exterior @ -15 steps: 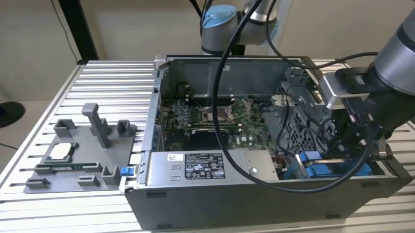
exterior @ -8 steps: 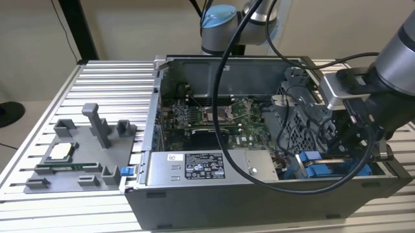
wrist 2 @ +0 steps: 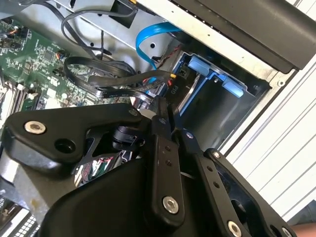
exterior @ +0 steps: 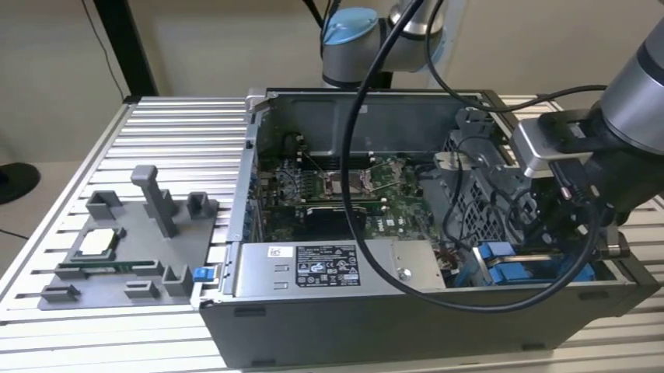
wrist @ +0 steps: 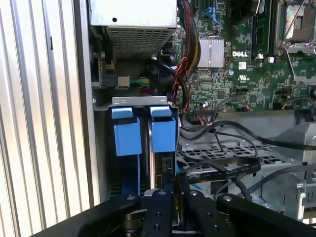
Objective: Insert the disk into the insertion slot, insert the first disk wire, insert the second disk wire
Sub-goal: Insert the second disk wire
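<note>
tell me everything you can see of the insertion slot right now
The insertion slot is a grey sheet-metal bay in the computer case's corner, beside the power supply and against the case's outer wall. In the first wrist view two bright blue plastic tabs stand side by side at its mouth, with something dark set edgewise in the bay beside them. The gripper sits right over it; black cables run alongside.

1 PC case (exterior: 415, 326), 1 PSU (exterior: 322, 268), 2 blue tabs (wrist: 127, 138), 1 grey fixture (exterior: 124, 256)
</note>
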### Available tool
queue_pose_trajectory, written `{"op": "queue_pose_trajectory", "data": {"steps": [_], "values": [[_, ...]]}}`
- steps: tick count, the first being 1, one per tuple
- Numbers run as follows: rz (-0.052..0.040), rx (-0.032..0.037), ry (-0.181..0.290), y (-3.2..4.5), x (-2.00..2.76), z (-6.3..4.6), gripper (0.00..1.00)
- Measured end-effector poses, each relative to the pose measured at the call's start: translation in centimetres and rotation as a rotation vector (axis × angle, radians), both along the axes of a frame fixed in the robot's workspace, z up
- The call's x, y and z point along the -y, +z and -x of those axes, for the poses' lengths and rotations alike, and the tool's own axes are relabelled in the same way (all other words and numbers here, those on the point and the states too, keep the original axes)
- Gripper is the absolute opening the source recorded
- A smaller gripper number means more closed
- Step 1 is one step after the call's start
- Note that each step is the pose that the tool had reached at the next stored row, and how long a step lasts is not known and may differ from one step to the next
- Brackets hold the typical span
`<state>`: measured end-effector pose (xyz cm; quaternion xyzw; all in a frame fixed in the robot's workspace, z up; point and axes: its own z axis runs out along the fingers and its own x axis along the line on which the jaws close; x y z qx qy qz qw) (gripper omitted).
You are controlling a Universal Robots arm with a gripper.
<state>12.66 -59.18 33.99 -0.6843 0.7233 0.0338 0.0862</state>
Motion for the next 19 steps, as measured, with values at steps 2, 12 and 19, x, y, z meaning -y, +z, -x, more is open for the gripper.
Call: {"op": "queue_pose_trajectory", "data": {"steps": [2, 12, 19], "values": [[0.0003, 0.0000, 0.000, -0.20, 0.00, 0.0, 0.00], [-0.0014, 0.0001, 0.001, -0.90, -0.01, 0.0, 1.00], [-0.0003, -0.0003, 0.001, 2.34, 0.00, 0.0, 1.00]]}}
